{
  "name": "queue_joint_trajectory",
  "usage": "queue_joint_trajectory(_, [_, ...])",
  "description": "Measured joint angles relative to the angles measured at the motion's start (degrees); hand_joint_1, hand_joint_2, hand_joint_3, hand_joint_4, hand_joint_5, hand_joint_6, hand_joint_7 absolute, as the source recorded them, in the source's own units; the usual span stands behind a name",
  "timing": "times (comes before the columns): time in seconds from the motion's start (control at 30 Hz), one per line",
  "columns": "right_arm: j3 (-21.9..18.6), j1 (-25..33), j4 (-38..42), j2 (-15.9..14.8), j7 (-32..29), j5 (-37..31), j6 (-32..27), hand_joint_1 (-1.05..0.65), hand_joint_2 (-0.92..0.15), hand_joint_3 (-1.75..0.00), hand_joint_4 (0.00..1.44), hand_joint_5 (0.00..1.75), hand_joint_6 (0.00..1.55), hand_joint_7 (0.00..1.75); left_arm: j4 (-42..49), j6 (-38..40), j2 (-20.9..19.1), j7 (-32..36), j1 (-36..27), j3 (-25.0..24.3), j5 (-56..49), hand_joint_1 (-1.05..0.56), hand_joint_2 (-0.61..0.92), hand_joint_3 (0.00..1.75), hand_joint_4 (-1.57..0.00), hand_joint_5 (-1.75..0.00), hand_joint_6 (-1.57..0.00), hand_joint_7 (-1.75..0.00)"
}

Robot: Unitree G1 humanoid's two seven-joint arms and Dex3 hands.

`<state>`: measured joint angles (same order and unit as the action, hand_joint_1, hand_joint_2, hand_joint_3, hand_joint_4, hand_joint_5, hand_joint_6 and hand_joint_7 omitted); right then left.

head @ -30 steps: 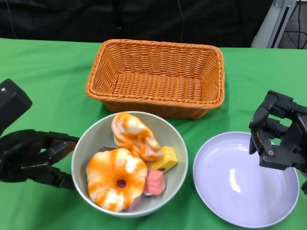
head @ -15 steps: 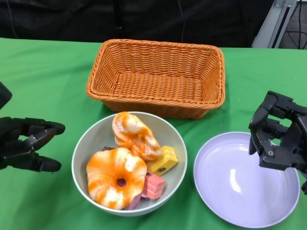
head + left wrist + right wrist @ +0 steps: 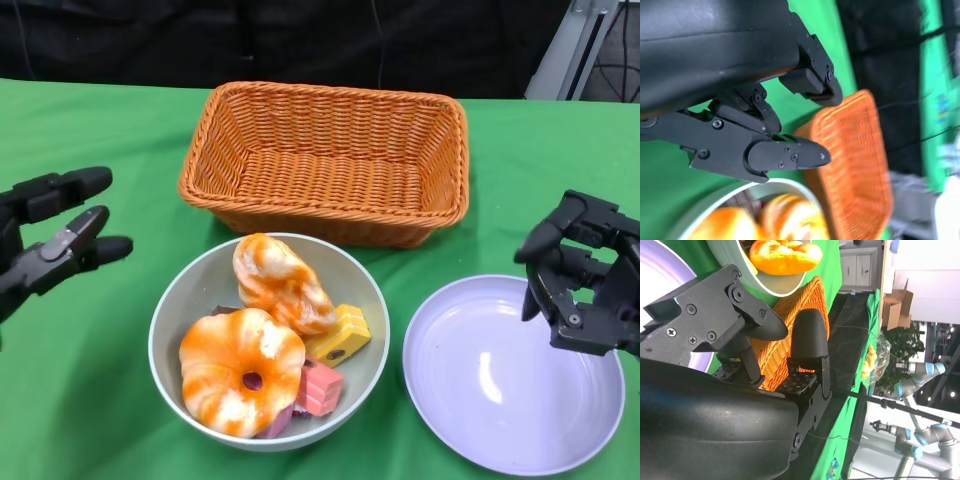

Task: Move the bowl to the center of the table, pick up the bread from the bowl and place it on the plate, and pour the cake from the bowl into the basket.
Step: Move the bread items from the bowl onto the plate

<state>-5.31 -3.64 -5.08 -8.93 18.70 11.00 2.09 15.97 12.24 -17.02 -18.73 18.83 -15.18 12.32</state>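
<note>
- The left hand [image 3: 50, 240] hung over the green tablecloth [image 3: 100, 400] on the left side, fingers spread apart and nothing in them, clear of the bowl's left rim.
- The right hand [image 3: 585, 285] sat above the right edge of the plate, fingers curled nearly shut, gripping nothing.
- Just right of the left hand stood the grey round bowl [image 3: 180, 290], near the front middle of the table, its far rim close against the basket's near wall.
- Inside it, an orange-and-white ring-shaped bread [image 3: 240, 370] lay at the near left, and an orange-and-white twisted bread roll [image 3: 280, 280] leaned toward the far side.
- Tucked to the right of the breads: a yellow cake block [image 3: 345, 332] and a pink cake block [image 3: 320, 388], both resting against the bowl's right inner wall.
- The pale lilac round plate [image 3: 480, 380] lay to the right of the bowl, near but apart from it, bare.
- At the far middle sat the rectangular orange wicker basket [image 3: 330, 165], nothing in it.
- The left wrist view caught that hand's fingers [image 3: 785, 155] open over the cloth, with the bowl rim and basket beyond.
</note>
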Motion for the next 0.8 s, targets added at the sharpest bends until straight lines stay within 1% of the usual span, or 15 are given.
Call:
queue_joint_trajectory(0.07, [0.06, 0.04, -1.64, -0.45, 0.44, 0.02, -0.32, -0.13, -0.66, -0.75, 0.70, 1.23, 0.70, 0.87, 1.61, -4.34, 1.74, 1.10, 0.02, -0.29, 0.01, -0.26, 0.92, 0.24, -1.04, -0.25, -0.89, -0.14])
queue_joint_trajectory(0.1, [0.25, 0.05, -2.70, -0.70, 0.72, 0.03, -0.86, -0.16, -0.72, -0.62, 0.66, 1.17, 0.68, 0.81, 2.76, -7.00, 2.39, 1.38, 0.03, -0.53, -0.02, -0.21, 0.92, 0.25, -1.06, -0.27, -0.97, -0.17])
queue_joint_trajectory(0.17, [0.85, 0.09, -4.31, -1.11, 1.33, 0.01, -1.75, -0.17, -0.77, -0.53, 0.64, 1.14, 0.67, 0.77, 4.88, -11.51, 3.35, 2.20, 0.09, -1.00, -0.05, -0.18, 0.92, 0.25, -1.07, -0.29, -1.02, -0.18])
queue_joint_trajectory(0.2, [1.32, 0.08, -4.82, -1.38, 1.73, -0.13, -2.02, -0.21, -0.82, -0.42, 0.62, 1.08, 0.65, 0.74, 5.94, -13.38, 3.59, 2.29, 0.15, -1.10, -0.08, -0.17, 0.92, 0.26, -1.04, -0.44, -1.07, -0.21])
queue_joint_trajectory(0.23, [1.77, 0.09, -5.30, -1.91, 2.30, -0.46, -2.20, -0.28, -0.88, -0.28, 0.60, 1.02, 0.62, 0.70, 7.21, -15.62, 3.85, 2.30, 0.23, -1.16, -0.09, -0.15, 0.92, 0.27, -0.95, -0.71, -1.11, -0.26])
queue_joint_trajectory(0.3, [2.76, 0.08, -6.76, -3.38, 3.23, -1.64, -2.37, -0.36, -0.91, -0.19, 0.60, 0.92, 0.60, 0.64, 9.54, -19.35, 4.03, 2.21, 0.35, -1.24, -0.06, -0.14, 0.92, 0.28, -0.87, -0.99, -1.10, -0.42])
queue_joint_trajectory(0.33, [3.34, 0.05, -7.48, -4.04, 3.59, -2.23, -2.47, -0.38, -0.92, -0.18, 0.60, 0.89, 0.59, 0.62, 10.61, -20.91, 4.04, 2.10, 0.46, -1.28, 0.02, -0.14, 0.92, 0.29, -0.86, -1.06, -1.08, -0.49])
queue_joint_trajectory(0.37, [3.89, 0.04, -8.30, -4.50, 3.88, -2.67, -3.01, -0.42, -0.92, -0.16, 0.60, 0.81, 0.57, 0.57, 11.70, -22.26, 4.04, 1.89, 0.66, -1.32, 0.05, -0.14, 0.92, 0.31, -0.86, -1.16, -1.04, -0.63])
queue_joint_trajectory(0.4, [4.38, 0.02, -9.14, -4.93, 4.23, -2.78, -3.62, -0.44, -0.92, -0.15, 0.59, 0.77, 0.56, 0.54, 12.56, -23.54, 4.04, 1.67, 0.79, -1.33, 0.11, -0.14, 0.92, 0.32, -0.86, -1.22, -1.01, -0.72])
queue_joint_trajectory(0.5, [5.89, -0.07, -11.46, -5.71, 4.79, -2.95, -5.62, -0.48, -0.92, -0.13, 0.56, 0.68, 0.52, 0.47, 14.77, -25.90, 4.03, 0.97, 1.39, -1.33, 0.38, -0.14, 0.91, 0.36, -0.84, -1.33, -0.95, -0.88])
queue_joint_trajectory(0.53, [6.33, -0.09, -12.24, -5.84, 4.94, -3.14, -6.34, -0.49, -0.92, -0.12, 0.56, 0.67, 0.52, 0.46, 15.38, -26.35, 4.03, 0.97, 1.78, -1.34, 0.46, -0.14, 0.90, 0.37, -0.84, -1.35, -0.95, -0.89])
queue_joint_trajectory(0.6, [7.61, -0.27, -14.93, -6.80, 5.12, -4.53, -8.66, -0.56, -0.92, -0.13, 0.53, 0.59, 0.50, 0.39, 16.37, -27.49, 3.98, 0.97, 2.42, -1.43, 0.53, -0.14, 0.88, 0.41, -0.84, -1.39, -0.91, -0.98])
queue_joint_trajectory(0.63, [8.45, -0.46, -16.46, -7.40, 5.28, -5.12, -10.11, -0.59, -0.92, -0.12, 0.52, 0.52, 0.51, 0.31, 16.83, -28.05, 3.95, 0.97, 2.68, -1.49, 0.54, -0.13, 0.88, 0.44, -0.83, -1.41, -0.89, -1.01])
queue_joint_trajectory(0.73, [10.79, -1.02, -21.86, -8.36, 5.12, -8.00, -15.71, -0.66, -0.92, -0.10, 0.54, 0.36, 0.54, 0.16, 18.31, -29.44, 3.89, 0.97, 3.11, -1.74, 0.57, -0.13, 0.86, 0.47, -0.82, -1.44, -0.86, -1.05])
queue_joint_trajectory(0.8, [12.27, -1.46, -24.85, -8.57, 4.56, -9.95, -18.70, -0.67, -0.92, -0.10, 0.55, 0.33, 0.54, 0.13, 19.13, -30.15, 3.86, 0.97, 3.19, -1.78, 0.57, -0.12, 0.85, 0.48, -0.82, -1.44, -0.86, -1.07])
